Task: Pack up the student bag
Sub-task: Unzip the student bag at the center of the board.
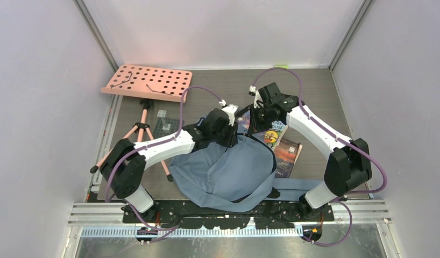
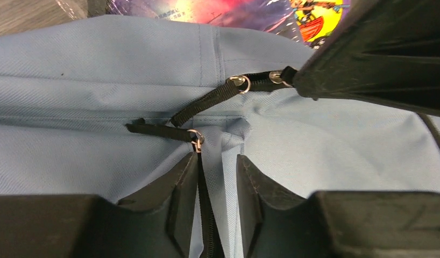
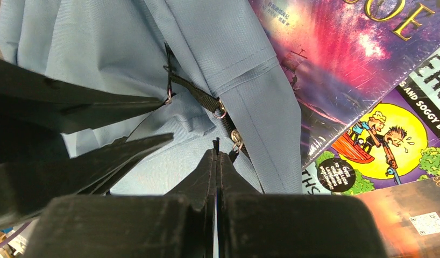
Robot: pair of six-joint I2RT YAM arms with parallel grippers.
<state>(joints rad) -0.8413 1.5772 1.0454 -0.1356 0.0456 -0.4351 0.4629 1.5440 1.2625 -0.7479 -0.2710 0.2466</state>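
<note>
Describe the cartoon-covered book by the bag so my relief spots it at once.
Start at the student bag mid-table; books fan out off its far right corner. The cartoon book lies between a purple galaxy cover and a dark orange cover; only it shows a yellow circle with kids in a red boat.

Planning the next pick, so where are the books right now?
In the top view the books lie right of centre on the table, partly tucked under the far right edge of the student bag.
</note>
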